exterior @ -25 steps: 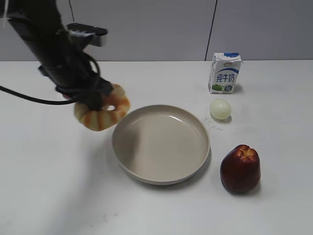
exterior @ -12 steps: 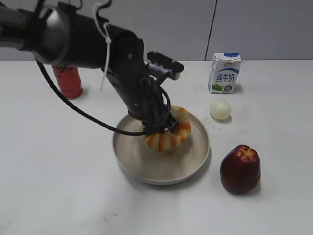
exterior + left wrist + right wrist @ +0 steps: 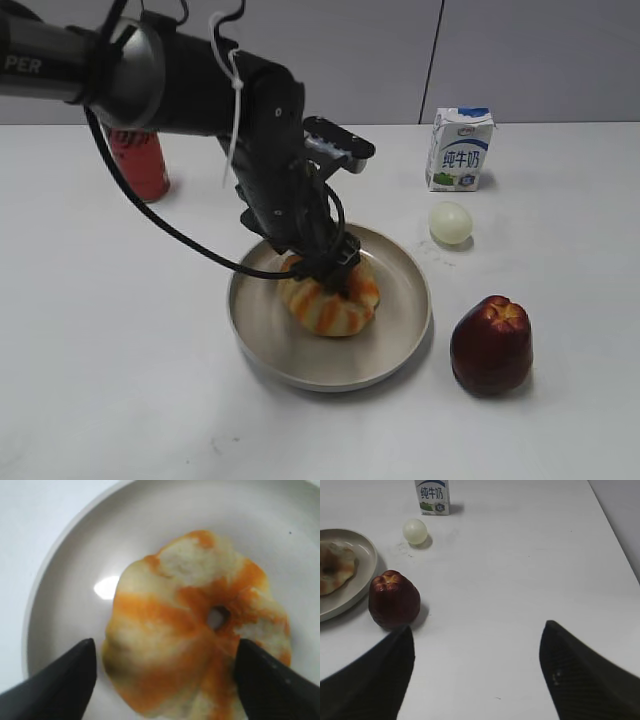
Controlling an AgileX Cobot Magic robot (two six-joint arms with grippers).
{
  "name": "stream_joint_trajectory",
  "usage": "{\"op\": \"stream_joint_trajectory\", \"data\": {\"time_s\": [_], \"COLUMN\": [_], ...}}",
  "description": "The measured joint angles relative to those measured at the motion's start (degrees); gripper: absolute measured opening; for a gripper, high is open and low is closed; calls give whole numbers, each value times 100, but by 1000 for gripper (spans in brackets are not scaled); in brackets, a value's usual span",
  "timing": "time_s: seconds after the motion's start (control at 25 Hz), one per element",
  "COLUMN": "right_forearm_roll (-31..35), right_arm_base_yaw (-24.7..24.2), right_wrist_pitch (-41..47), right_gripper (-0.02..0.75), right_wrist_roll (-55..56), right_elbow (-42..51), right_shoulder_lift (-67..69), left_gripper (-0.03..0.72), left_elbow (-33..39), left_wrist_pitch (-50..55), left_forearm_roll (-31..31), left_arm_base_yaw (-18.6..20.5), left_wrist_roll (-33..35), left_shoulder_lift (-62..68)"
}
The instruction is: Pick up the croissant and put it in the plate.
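The striped, ring-shaped croissant (image 3: 328, 305) lies inside the beige plate (image 3: 262, 318), a little left of its middle. My left gripper (image 3: 336, 264) is just above it, reaching down over the plate. In the left wrist view the croissant (image 3: 190, 625) rests on the plate (image 3: 70, 580) between the fingers of the gripper (image 3: 162, 680). The jaws are wide open, with a gap on the left side and the right finger close against the croissant. My right gripper (image 3: 477, 675) is open and empty over bare table. From there the croissant (image 3: 332, 567) and plate (image 3: 362, 550) show at the far left.
A dark red apple (image 3: 491, 343) stands right of the plate, with a pale egg (image 3: 450, 222) and a milk carton (image 3: 460, 150) behind it. A red can (image 3: 138, 160) stands at the back left. In the right wrist view the apple (image 3: 394, 600) is near the left finger.
My left arm carried the croissant from left of the plate over into it. The croissant now rests lower, on the plate floor, and the jaws have opened off it.
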Motion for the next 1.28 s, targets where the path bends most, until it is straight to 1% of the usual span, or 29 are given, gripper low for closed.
{"op": "stream_joint_trajectory", "data": {"time_s": [0.2, 0.32, 0.48, 0.84, 0.96, 1.04, 1.12, 1.28], "right_forearm_roll": [0, 0, 0, 0, 0, 0, 6, 6], "right_arm_base_yaw": [0, 0, 0, 0, 0, 0, 0, 0], "right_wrist_pitch": [0, 0, 0, 0, 0, 0, 0, 0], "right_gripper": [588, 588, 588, 588, 588, 588, 588, 588], "right_wrist_roll": [-6, -6, -6, 0, 0, 0, 0, -4], "right_elbow": [0, 0, 0, 0, 0, 0, 0, 0], "right_shoulder_lift": [0, 0, 0, 0, 0, 0, 0, 0], "left_gripper": [685, 680, 657, 628, 622, 618, 609, 594], "left_elbow": [-799, -1107, -1177, -1004, -713, -267, 259, 1603], "left_wrist_pitch": [1184, 1664, 2239, 2338, 2333, 2340, 2340, 2346], "left_forearm_roll": [-12, -24, -25, 187, 199, 194, 222, 223], "left_arm_base_yaw": [160, 515, 1325, 3466, 4057, 4295, 4368, 4368], "left_wrist_roll": [0, -112, -381, -576, -582, -582, -587, -587], "left_shoulder_lift": [-144, -401, -792, -1698, -2070, -2463, -2931, -4139]}}
